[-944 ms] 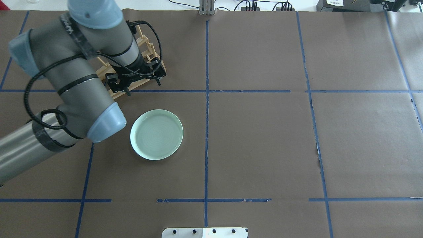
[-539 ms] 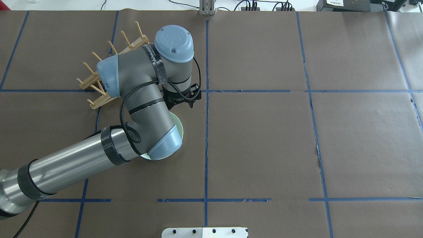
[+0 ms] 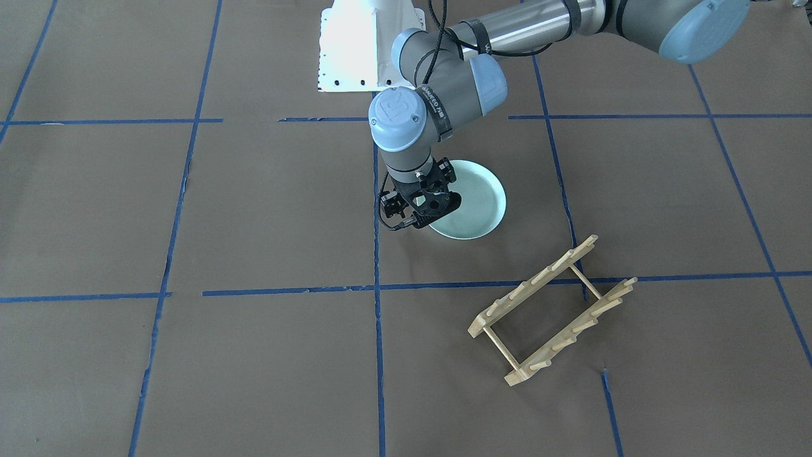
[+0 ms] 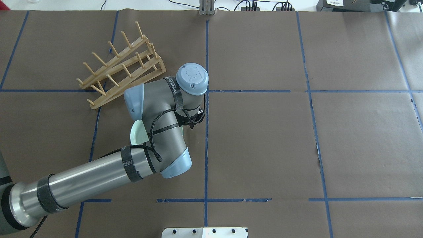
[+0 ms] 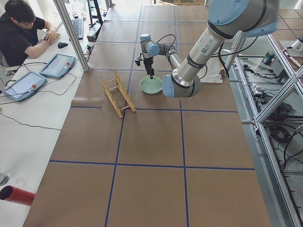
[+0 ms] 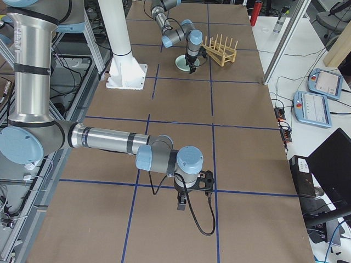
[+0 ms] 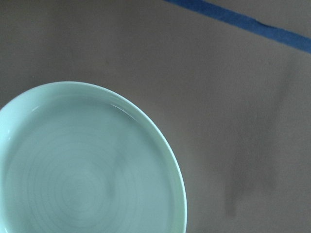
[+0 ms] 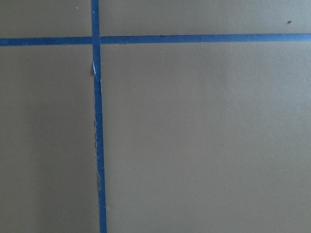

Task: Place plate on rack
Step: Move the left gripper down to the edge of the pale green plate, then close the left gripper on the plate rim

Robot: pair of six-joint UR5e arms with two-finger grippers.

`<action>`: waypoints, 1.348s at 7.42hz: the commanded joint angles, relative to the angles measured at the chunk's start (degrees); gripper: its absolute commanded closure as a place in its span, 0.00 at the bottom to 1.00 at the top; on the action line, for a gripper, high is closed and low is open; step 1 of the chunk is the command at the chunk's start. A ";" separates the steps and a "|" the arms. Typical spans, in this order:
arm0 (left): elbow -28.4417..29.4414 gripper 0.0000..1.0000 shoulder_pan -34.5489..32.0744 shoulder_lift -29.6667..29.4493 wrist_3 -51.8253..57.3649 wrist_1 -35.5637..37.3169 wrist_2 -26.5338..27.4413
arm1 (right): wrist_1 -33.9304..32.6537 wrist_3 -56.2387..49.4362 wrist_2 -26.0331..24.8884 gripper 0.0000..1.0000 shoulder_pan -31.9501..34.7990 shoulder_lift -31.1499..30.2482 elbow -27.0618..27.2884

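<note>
Plate (image 3: 477, 202) one, rack (image 3: 550, 310) one, left claw (image 3: 422, 212) at plate's edge

Robotics lab: teach pendants (image 5: 57, 65), aluminium frame (image 5: 71, 34), tape-gridded table (image 5: 151, 137).

The overhead camera looks forward and down on the table (image 4: 264, 148) from behind the robot. The front camera faces it from across, and both hold the plate (image 3: 479, 206). The left-end camera stands nearer the plate than the right-end one. The left wrist camera hangs close above the plate's edge, while the right wrist's looks straight down on blue tape (image 8: 97, 145), far from the plate.
</note>
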 commanded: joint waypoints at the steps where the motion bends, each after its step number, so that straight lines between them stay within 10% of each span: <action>1: 0.15 0.75 0.08 -0.03 0.16 -0.20 0.06 | 0.00 0.00 0.00 0.00 0.06 0.00 0.00; 3: -0.29 1.00 0.08 -0.12 0.08 -0.20 -0.03 | 0.00 0.00 0.00 0.00 -0.03 0.00 0.00; 10: -19.17 1.00 -12.01 -0.21 -6.05 -7.07 -9.84 | 0.00 0.00 0.00 0.00 0.06 0.00 0.00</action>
